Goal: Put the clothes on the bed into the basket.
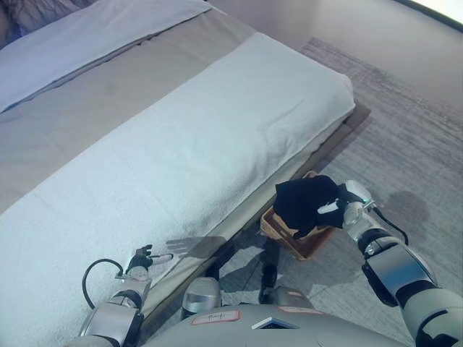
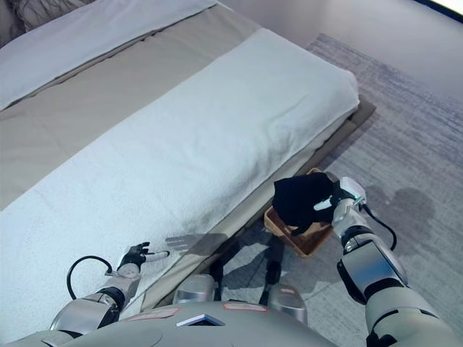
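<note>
A black piece of clothing (image 1: 305, 203) hangs over a brown wicker basket (image 1: 300, 242) that stands on the floor beside the bed. My right hand (image 1: 344, 203) is shut on the right edge of the black cloth and holds it over the basket; it shows the same way in the right eye view (image 2: 334, 200). My left hand (image 1: 145, 258) hovers open above the white blanket (image 1: 188, 152) near the bed's front edge, holding nothing. No other clothes show on the bed.
The bed has a taupe sheet (image 1: 87, 116) and a pale pillow (image 1: 87, 36) at the far left. A grey rug (image 1: 405, 137) covers the floor to the right. The bed frame's edge (image 1: 340, 134) runs just behind the basket.
</note>
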